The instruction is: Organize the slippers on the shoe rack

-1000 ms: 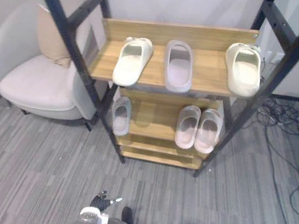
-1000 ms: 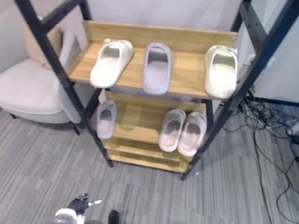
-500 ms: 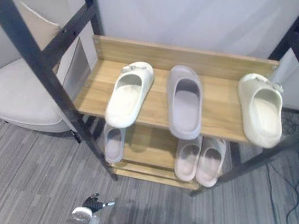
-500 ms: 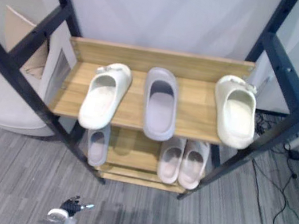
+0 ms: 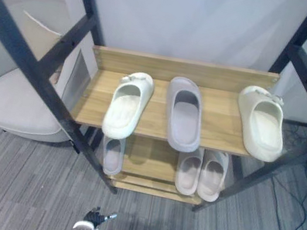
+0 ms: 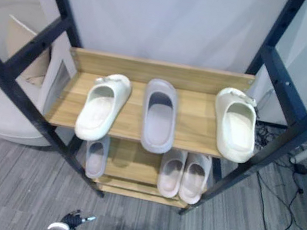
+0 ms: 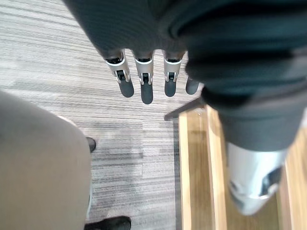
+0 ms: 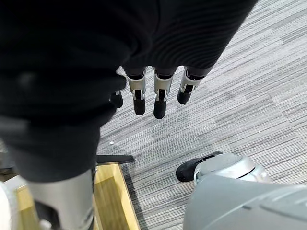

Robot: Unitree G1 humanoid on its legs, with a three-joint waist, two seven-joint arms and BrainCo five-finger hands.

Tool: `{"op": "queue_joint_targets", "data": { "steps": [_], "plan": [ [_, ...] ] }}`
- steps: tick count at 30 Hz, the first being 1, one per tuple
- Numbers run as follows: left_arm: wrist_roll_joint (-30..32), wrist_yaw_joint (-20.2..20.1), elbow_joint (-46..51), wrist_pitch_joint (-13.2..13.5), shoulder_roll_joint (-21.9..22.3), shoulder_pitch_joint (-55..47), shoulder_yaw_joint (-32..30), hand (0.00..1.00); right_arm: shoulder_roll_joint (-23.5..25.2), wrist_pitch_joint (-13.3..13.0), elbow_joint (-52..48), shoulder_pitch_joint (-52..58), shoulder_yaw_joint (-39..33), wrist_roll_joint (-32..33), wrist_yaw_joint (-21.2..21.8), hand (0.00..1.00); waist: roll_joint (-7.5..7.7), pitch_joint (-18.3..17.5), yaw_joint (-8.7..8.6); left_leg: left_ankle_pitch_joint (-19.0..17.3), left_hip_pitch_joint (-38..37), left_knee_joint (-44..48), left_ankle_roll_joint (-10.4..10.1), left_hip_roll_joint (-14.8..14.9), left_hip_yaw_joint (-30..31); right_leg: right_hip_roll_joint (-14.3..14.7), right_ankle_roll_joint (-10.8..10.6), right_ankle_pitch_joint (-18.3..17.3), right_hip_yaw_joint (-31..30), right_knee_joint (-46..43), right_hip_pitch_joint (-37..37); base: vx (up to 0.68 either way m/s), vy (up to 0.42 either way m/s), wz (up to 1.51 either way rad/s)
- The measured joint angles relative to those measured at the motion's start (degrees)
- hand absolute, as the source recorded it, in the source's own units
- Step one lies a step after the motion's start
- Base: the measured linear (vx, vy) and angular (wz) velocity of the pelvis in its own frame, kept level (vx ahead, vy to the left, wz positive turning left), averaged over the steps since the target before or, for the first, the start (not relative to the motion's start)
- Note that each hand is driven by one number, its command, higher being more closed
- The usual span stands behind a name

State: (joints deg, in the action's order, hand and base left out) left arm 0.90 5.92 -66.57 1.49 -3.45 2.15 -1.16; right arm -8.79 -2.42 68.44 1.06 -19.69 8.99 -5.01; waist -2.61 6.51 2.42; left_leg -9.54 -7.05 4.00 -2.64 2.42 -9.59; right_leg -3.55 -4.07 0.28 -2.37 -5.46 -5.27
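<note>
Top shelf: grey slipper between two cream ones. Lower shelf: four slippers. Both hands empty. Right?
No. The lower shelf holds three slippers, not four: one grey slipper at left and a pink pair at right, as the left eye view shows. The rest stands.

Cream slipper (image 5: 127, 103), lilac slipper (image 5: 184, 113), tan wooden rack (image 5: 220, 114), grey streaked carpet (image 5: 10, 185).

Shoe rack (image 5: 167, 68): black frame, wooden shelves.
Top shelf (image 5: 222, 120): cream slipper (image 5: 127, 104) left, lilac slipper (image 5: 184, 114) middle, second cream slipper (image 5: 261, 122) right, all apart.
Lower shelf (image 5: 148, 159): single lilac slipper (image 5: 112, 155) left, pale pink pair (image 5: 189, 172) right.
</note>
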Motion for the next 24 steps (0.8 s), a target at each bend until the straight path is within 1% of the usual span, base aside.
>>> {"op": "queue_joint_targets", "data": {
  "steps": [1,5,7,9,12,13,15,16,17,18,19,21,22,23,24],
  "plan": [
    [-0.01,0.01,0.00,-0.03,-0.14,-0.07,-0.02,0.00,0.08,-0.08,0.00,0.05,0.00,0.03,-0.01,0.00,0.00,0.01,0.00,-0.02,-0.02,-0.81,0.02,-0.02,0.35,-0.10,-0.04,1.01,0.14,1.14,0.34,-0.11,0.038,0.15],
    [-0.02,0.16,0.10,-0.06,-0.50,-0.12,-0.08,0.00,0.38,-0.51,-0.12,0.09,0.14,0.20,-0.23,0.00,0.46,-0.03,0.14,-0.05,0.08,-0.89,0.02,-0.17,-0.03,-0.25,0.27,3.06,-0.05,3.78,1.39,-0.11,0.009,-0.05],
    [0.00,0.23,0.09,-0.09,-0.50,-0.14,-0.03,0.00,0.25,-1.11,-0.44,0.08,0.37,0.33,-0.63,0.00,0.50,-0.01,0.09,-0.40,0.09,-0.91,-0.48,-0.10,-0.56,-0.16,0.19,3.18,-0.35,4.15,1.20,-0.09,-0.017,-0.19],
    [0.03,0.34,0.09,-0.16,-0.32,-0.14,0.08,0.00,0.05,-1.28,-4.21,1.76,1.96,0.73,-1.02,0.00,0.61,0.07,-0.03,-0.69,0.24,-0.91,-0.45,0.08,-0.80,0.19,0.34,3.83,-0.97,4.93,1.14,-0.05,-0.027,-0.12],
    [0.10,0.46,0.18,-0.49,-0.35,-0.10,0.46,0.00,-0.90,-1.65,-17.11,6.21,4.32,0.94,-2.22,0.00,0.51,0.00,-0.65,-0.79,1.07,-0.91,-0.71,0.35,-0.87,0.65,0.47,3.94,-1.36,4.83,-0.02,-0.01,-0.029,-0.09],
    [0.15,0.47,0.23,-0.63,-0.29,-0.15,0.49,0.00,-1.32,-1.74,-25.15,8.65,4.66,0.48,-2.39,0.00,0.37,-0.15,-1.03,-0.98,1.35,-0.92,-1.00,0.53,-1.01,0.89,0.52,3.90,-1.55,4.54,-0.67,0.04,-0.013,-0.11],
    [0.43,0.47,0.82,-0.69,-0.30,-0.21,0.49,0.00,-1.43,-1.79,-36.46,12.12,4.58,-0.27,-2.49,0.00,0.23,-0.20,-1.54,-1.17,1.42,-0.91,-1.32,0.93,-1.02,1.29,0.82,3.56,-1.65,4.30,-0.82,0.07,-0.010,-0.04],
    [1.36,0.46,1.64,-0.67,-0.34,-0.58,0.48,0.00,-1.22,-1.75,-45.86,15.05,4.16,-2.09,-2.39,0.00,0.25,-0.20,-1.95,-1.16,1.02,-0.90,-1.97,1.41,-1.00,1.72,0.76,2.98,-1.82,3.38,-0.91,0.10,-0.008,0.00],
    [1.55,0.44,1.82,-0.67,-0.30,-0.69,0.49,0.00,-0.92,-1.78,-52.22,16.73,3.71,-2.90,-2.35,0.00,0.23,-0.23,-2.15,-1.29,0.82,-0.79,-2.16,1.72,-1.00,2.02,0.88,2.61,-1.86,2.55,-1.04,0.11,-0.007,0.00],
    [1.75,0.43,1.82,-0.67,-0.29,-0.68,0.49,0.00,-0.72,-1.79,-54.83,17.49,3.42,-3.22,-2.28,0.00,0.20,-0.28,-2.26,-1.31,0.80,-0.74,-2.19,1.82,-1.00,2.16,0.98,2.54,-1.89,2.22,-1.16,0.12,0.004,-0.09],
    [2.46,0.38,1.90,-0.65,-0.31,-0.67,0.50,0.00,0.60,-2.22,-66.22,20.12,1.68,-4.66,-2.05,0.00,0.23,-0.62,-2.46,-1.10,0.99,-0.49,-1.94,1.80,-1.53,2.54,1.26,1.75,-2.24,0.33,-2.66,0.12,0.010,-0.18],
    [2.82,0.19,1.85,-0.64,-0.20,-0.59,0.56,0.00,2.16,-2.97,-76.16,21.24,0.23,-6.10,-1.52,0.00,0.46,-0.57,-2.47,-1.04,1.27,-0.14,-1.94,1.69,-2.04,2.72,1.24,1.08,-2.85,-1.49,-4.43,0.13,0.015,-0.28],
    [3.50,0.01,1.84,-0.60,0.06,-0.59,0.74,0.00,3.22,-4.01,-81.41,21.75,-0.50,-6.99,-1.00,0.00,0.67,-0.45,-2.51,-1.04,1.56,0.34,-1.93,1.49,-2.19,2.73,1.16,0.99,-3.21,-1.83,-4.89,0.09,0.013,-0.22],
    [3.58,-0.02,1.84,-0.59,0.18,-0.58,1.03,0.00,3.47,-4.45,-83.08,21.94,-0.51,-7.40,-0.86,0.00,0.68,-0.44,-2.58,-1.04,1.54,0.45,-1.93,1.41,-2.18,2.70,1.12,0.96,-3.35,-1.83,-4.90,0.06,0.024,-0.18],
    [3.61,-0.12,1.83,-0.50,0.61,-0.62,1.21,0.00,4.09,-5.25,-86.31,22.40,-0.48,-9.17,-0.56,0.00,0.68,-0.44,-2.73,-1.03,1.34,0.62,-1.91,1.15,-2.17,2.55,0.99,0.87,-3.59,-1.86,-4.74,0.04,0.033,-0.12]
  ]
}}
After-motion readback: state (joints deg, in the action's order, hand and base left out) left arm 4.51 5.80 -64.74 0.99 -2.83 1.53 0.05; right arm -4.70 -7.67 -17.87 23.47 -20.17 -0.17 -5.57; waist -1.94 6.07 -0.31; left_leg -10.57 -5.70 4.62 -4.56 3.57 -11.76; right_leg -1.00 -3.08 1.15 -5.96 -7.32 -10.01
